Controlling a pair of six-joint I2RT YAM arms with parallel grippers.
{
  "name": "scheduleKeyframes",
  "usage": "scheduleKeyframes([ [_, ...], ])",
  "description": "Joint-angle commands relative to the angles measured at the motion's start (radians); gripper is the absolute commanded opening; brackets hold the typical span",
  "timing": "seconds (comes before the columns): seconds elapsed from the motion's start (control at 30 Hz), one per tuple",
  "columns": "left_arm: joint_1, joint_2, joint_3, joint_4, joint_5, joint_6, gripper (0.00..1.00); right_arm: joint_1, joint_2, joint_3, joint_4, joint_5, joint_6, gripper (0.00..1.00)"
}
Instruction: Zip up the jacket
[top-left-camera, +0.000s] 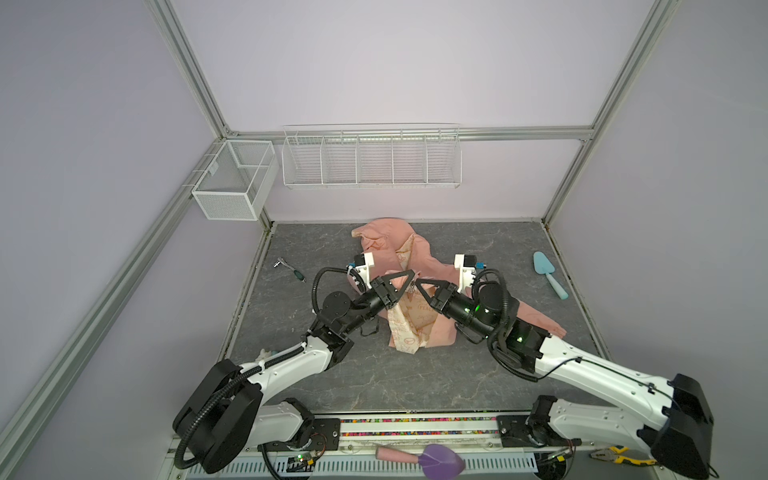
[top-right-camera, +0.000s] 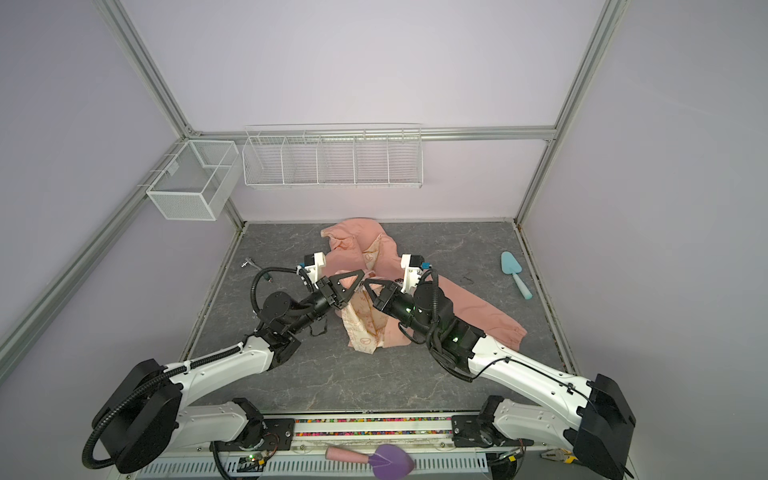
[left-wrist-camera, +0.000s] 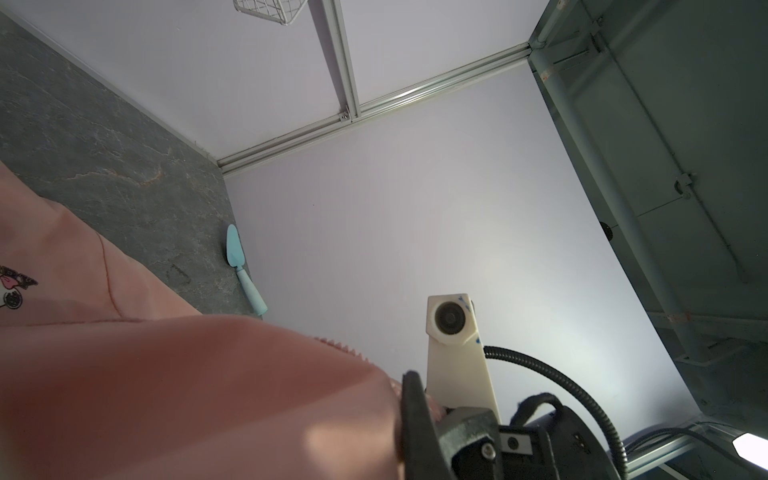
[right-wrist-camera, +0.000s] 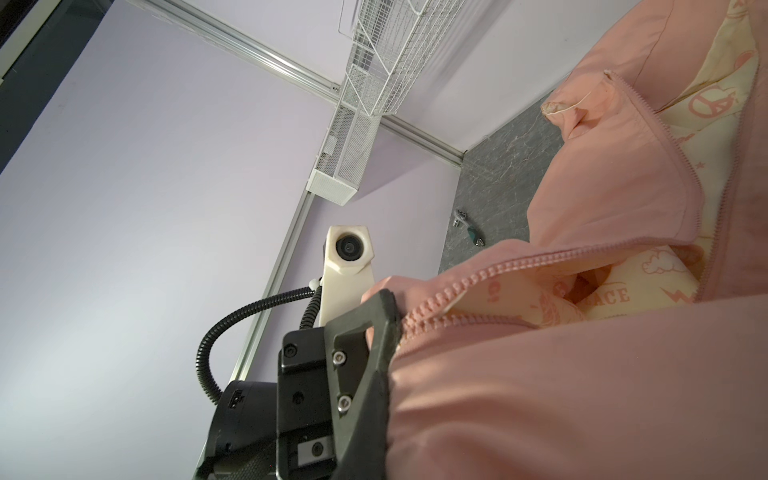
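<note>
Over the middle of the grey bench (top-left-camera: 374, 386), both arms are stretched forward and turned inward, so that their tips are brought almost nose to nose above the jacket (top-left-camera: 384, 245). The left arm is angled toward the right from its base and the right arm toward the left, with each forearm held high over the surface.

The left pincer (top-left-camera: 408, 286) is closed tight on the jacket's pink front edge. In the right wrist view one of its black fingers (right-wrist-camera: 385, 320) is seen pressed against the cloth beside the zip teeth (right-wrist-camera: 498, 271). The right pincer (top-left-camera: 419, 285) is likewise clamped narrow on pink cloth of the jacket. In the left wrist view its finger (left-wrist-camera: 415, 409) is laid against a raised fold.

The jacket is spread unzipped at the bench's centre, with the hood toward the back wall. The cream lining (top-left-camera: 409, 332) is exposed between the two arms, and one sleeve (top-left-camera: 544, 324) is trailed out beneath the right arm. A turquoise trowel (top-left-camera: 549, 272) is seen well apart on the right, and a small ratchet (top-left-camera: 291, 269) on the left.
</note>
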Motion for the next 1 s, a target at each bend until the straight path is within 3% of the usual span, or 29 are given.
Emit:
scheduleKeyframes([
  [0.0, -0.001, -0.050, 0.068, -0.062, -0.037, 0.023, 0.00, 0.040, 0.000, -0.037, 0.025, -0.018, 0.009, 0.06],
  [0.3, 0.008, -0.108, 0.118, -0.259, -0.063, 0.062, 0.00, 0.075, 0.016, -0.041, 0.064, -0.008, 0.007, 0.06],
  [0.97, 0.023, -0.009, 0.097, -0.179, -0.072, 0.039, 0.00, 0.177, 0.090, 0.029, 0.162, -0.036, 0.041, 0.06],
])
